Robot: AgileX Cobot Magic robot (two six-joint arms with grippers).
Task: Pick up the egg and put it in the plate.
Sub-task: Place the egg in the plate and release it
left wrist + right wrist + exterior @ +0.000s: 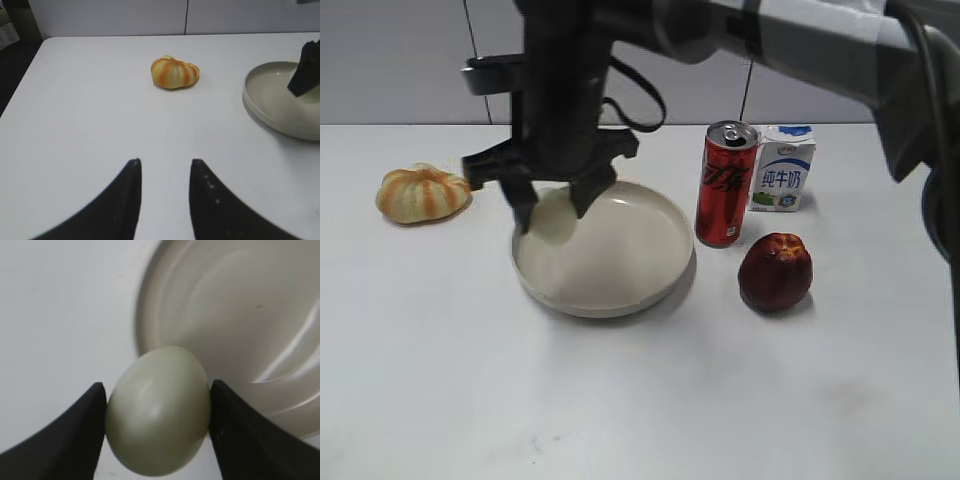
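My right gripper [554, 205] reaches across from the right and is shut on the egg [158, 409], a pale greenish-cream oval held between both fingers. In the exterior view the egg [556, 215] hangs over the left rim of the beige plate [620, 285]. The right wrist view shows the plate [235, 305] just beyond the egg. My left gripper [164, 167] is open and empty above bare table; it is out of the exterior view.
An orange-striped pumpkin-shaped thing [421, 193] lies at the left, also in the left wrist view [174, 72]. A red can [725, 184], a milk carton [783, 167] and a red apple [775, 271] stand right of the plate.
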